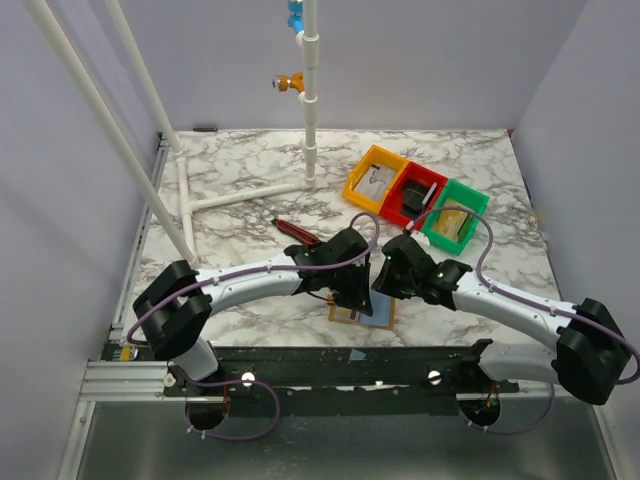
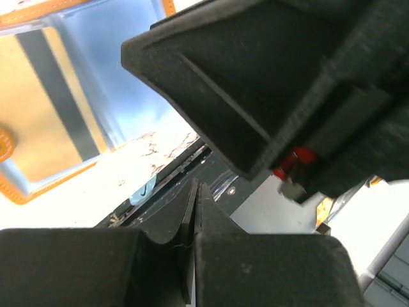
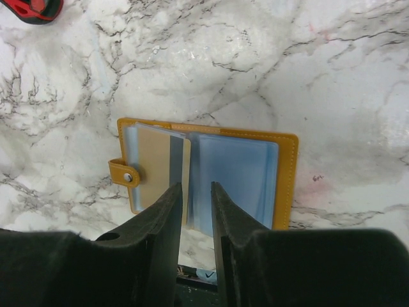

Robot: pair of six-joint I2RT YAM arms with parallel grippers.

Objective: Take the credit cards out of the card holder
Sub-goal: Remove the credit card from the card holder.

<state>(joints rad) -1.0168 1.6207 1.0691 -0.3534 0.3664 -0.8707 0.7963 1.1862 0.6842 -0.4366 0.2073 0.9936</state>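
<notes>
Entry, both arms over the near-centre of the marble table [image 1: 245, 170].

Card holder [image 1: 364, 314]: lies open and flat on the table, close to the near edge, under and between my 2 claws. In the right wrist view it is an orange-yellow cover [image 3: 287, 179] holding clear blue sleeves [image 3: 238, 171]. A snap tab [image 3: 124, 174] sticks out on its left side. 1 tan card [image 3: 155, 167] with a dark stripe is visible in the left-hand sleeve. It still sits inside the holder. I cannot tell whether the right-hand sleeves hold more cards.

Right claw [image 3: 195, 199]: fingers are slightly apart, with a narrow slot between them. Through the slot I see the holder's centre line and lower edge. Nothing is visibly pinched. The tips hang over the holder; I cannot tell whether they touch it.

Left claw [image 2: 195, 190]: fingers are pressed together, with only a thin seam showing. Nothing shows between them. It points toward the table's near edge, just beside the holder. In the left wrist view the holder and its tan card [image 2: 32, 121] fill the upper left corner. The black body of the right claw blocks most of the upper right.

From overhead the 2 claws [image 1: 352, 292] [image 1: 388, 282] sit near each other, left and right of the holder's far edge.

Other items: 3 small bins stand in a row at the far right: orange [image 1: 352, 180], red [image 1: 437, 183], green [image 1: 479, 203]. All are well apart from the holder. A red-handled tool [image 1: 296, 232] lies beyond my left forearm.
</notes>
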